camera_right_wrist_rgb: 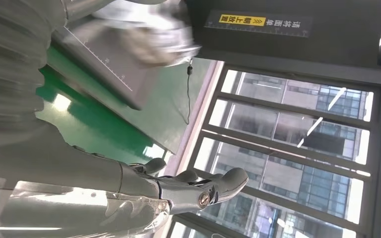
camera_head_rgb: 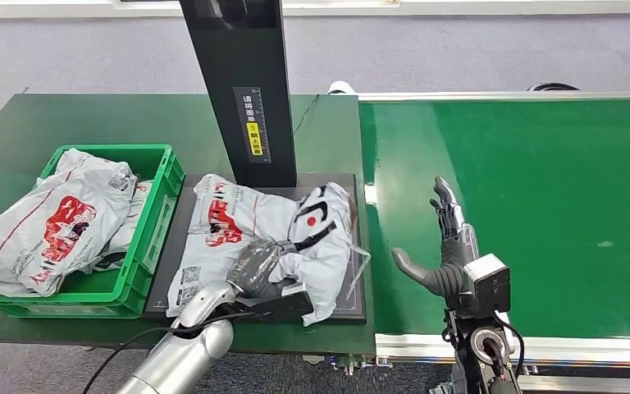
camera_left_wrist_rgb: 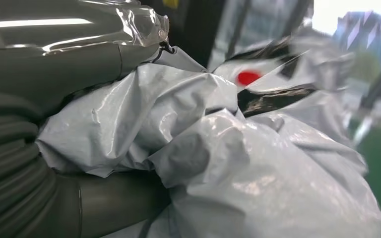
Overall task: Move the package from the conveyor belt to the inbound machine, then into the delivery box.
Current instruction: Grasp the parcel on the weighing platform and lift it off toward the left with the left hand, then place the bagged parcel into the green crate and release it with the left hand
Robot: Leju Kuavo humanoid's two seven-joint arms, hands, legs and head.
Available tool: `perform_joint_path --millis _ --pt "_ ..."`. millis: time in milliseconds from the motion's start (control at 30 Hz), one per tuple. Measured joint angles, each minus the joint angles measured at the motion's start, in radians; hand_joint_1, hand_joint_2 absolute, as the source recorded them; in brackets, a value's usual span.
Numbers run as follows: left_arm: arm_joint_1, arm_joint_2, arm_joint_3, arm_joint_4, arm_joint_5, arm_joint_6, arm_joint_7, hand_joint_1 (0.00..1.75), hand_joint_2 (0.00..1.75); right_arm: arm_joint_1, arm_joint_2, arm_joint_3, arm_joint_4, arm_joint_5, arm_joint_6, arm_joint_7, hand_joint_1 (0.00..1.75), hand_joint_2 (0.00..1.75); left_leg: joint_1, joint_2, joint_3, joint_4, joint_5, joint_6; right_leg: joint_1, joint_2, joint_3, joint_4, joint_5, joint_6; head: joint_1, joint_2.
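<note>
The left arm (camera_head_rgb: 182, 349) comes up from the near edge of the table (camera_head_rgb: 66, 115), silver and tube-shaped, with a black cable trailing beside it. Its left hand (camera_head_rgb: 256, 271) lies on the package (camera_head_rgb: 254, 226), fingers wrapped in clear film and curled into the bag's folds; the left wrist view shows the thick grey thumb (camera_left_wrist_rgb: 69, 59) and a finger (camera_left_wrist_rgb: 114, 203) on either side of a bunched ridge of plastic, so the hand grips the package. The package is a soft, crumpled white poly mailer with red and black print and a red dot, glossy and creased. It is held over the flat dark plate (camera_head_rgb: 340, 308) of the machine, spreading from the plate's left edge toward its right edge, just in front of the black upright column (camera_head_rgb: 242, 82), which carries a yellow label. The right arm reaches up over the near edge of the belt (camera_head_rgb: 541, 189). The right hand (camera_head_rgb: 447, 246) is held upright, fingers straight and together, thumb spread to the left, holding nothing and not touching the smooth green belt. At the table's left edge stands a green slotted plastic box (camera_head_rgb: 160, 176), touching the plate's left edge, with similar white printed bags (camera_head_rgb: 49, 226) heaped inside and spilling over its left rim.
</note>
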Motion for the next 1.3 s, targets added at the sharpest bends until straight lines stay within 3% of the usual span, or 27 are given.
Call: perform_joint_path --millis 100,533,833,1000,1300 --pt "0.031 0.004 0.030 -0.069 0.015 0.091 -0.023 1.75 1.75 0.008 0.000 -0.004 -0.012 0.000 0.003 0.000 0.00 1.75 0.000 0.001 -0.003 0.000 0.000 0.000 0.000 0.000 -0.003 0.000 0.000 0.000 0.000 0.000" --pt "0.076 0.011 0.064 -0.166 0.020 0.124 -0.039 1.75 1.75 0.014 0.000 -0.007 -0.027 0.000 0.004 0.001 0.00 1.75 0.000 0.002 -0.008 0.000 0.000 0.000 0.000 0.001 -0.009 0.000 0.000 0.000 0.000 0.000" --pt "0.127 0.010 0.089 -0.297 -0.038 0.458 -0.231 1.75 1.75 0.013 -0.001 -0.006 -0.027 -0.021 0.005 0.001 0.00 1.75 0.000 0.002 -0.009 0.000 0.000 0.000 0.000 0.001 -0.010 0.000 0.000 0.000 0.000 0.000" --pt "0.179 -0.038 0.162 -0.434 -0.078 0.471 -0.416 1.75 1.75 0.018 -0.004 -0.006 -0.027 -0.035 -0.004 -0.001 0.00 1.75 0.000 0.002 -0.009 0.000 0.000 0.000 0.000 0.001 -0.010 0.000 0.000 0.000 0.000 0.000" --pt "0.196 -0.080 0.341 -0.635 -0.132 0.471 -0.449 1.75 1.75 0.046 -0.017 -0.007 -0.027 -0.040 -0.020 -0.006 0.00 1.75 0.001 0.002 -0.009 0.000 0.000 0.000 0.001 0.001 -0.010 0.000 0.000 0.000 0.000 0.000"
